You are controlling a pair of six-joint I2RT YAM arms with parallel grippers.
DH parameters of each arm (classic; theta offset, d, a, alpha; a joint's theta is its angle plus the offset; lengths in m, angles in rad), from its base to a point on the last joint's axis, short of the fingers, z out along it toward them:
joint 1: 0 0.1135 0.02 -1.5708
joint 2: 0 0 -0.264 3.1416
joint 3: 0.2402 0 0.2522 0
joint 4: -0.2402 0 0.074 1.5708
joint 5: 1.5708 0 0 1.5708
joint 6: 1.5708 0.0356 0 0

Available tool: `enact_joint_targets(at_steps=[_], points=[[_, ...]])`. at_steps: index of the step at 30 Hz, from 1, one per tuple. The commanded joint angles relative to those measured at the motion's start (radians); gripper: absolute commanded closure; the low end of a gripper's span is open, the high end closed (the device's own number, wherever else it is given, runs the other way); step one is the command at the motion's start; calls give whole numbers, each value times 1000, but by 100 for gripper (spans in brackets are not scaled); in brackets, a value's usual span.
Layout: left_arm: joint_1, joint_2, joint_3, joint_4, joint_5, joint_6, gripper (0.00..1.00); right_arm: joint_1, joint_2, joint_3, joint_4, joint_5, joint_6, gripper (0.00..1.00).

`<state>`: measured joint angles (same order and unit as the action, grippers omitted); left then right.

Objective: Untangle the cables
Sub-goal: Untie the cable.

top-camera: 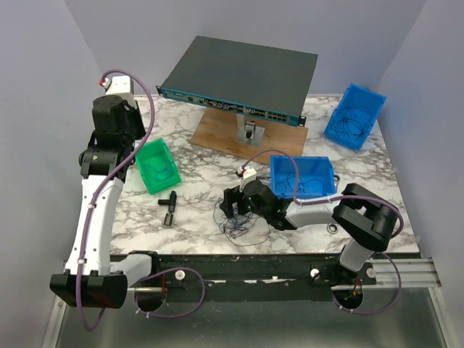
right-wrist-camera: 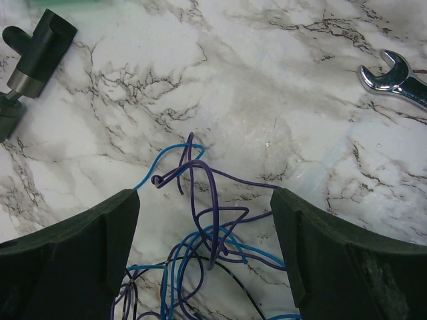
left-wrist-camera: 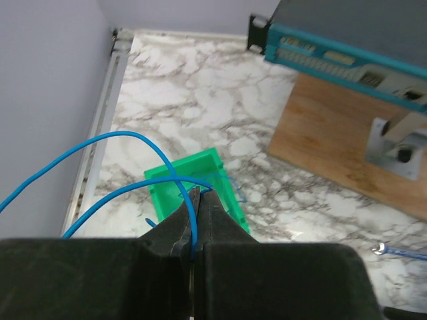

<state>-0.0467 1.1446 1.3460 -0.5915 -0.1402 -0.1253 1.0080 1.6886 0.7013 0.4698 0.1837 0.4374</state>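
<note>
Down at the front of the worktop, your right hand is spread wide, 1 finger on each side of the cables. They're a loose tangle of thin blue, purple and black wire lying flat on the marble. A wrench sits off to one side and a black tool to the other. Your left hand is pressed together, pinching 1 blue wire, with the green bin on the worktop below it.

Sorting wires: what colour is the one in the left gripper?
Blue wire, clearest in left wrist view.
</note>
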Motion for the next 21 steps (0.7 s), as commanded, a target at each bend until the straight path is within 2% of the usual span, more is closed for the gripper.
enact_joint_targets(at_steps=[1, 5, 7, 13, 18, 21], points=[[5, -49, 95, 76, 167, -80, 100, 1, -25, -18, 38, 31, 0, 12], [3, -22, 166, 62, 305, -143, 100, 0, -29, -21, 41, 35, -6, 12], [4, -19, 201, 48, 329, -154, 100, 0, -32, -23, 41, 37, -6, 12], [5, -39, 294, 11, 237, -127, 100, 0, -38, -27, 47, 42, -10, 11], [5, -12, 402, -31, 237, -111, 100, 0, -33, -24, 46, 39, -10, 11], [5, -4, 406, -51, 208, -88, 100, 1, -38, -28, 47, 42, -11, 11]])
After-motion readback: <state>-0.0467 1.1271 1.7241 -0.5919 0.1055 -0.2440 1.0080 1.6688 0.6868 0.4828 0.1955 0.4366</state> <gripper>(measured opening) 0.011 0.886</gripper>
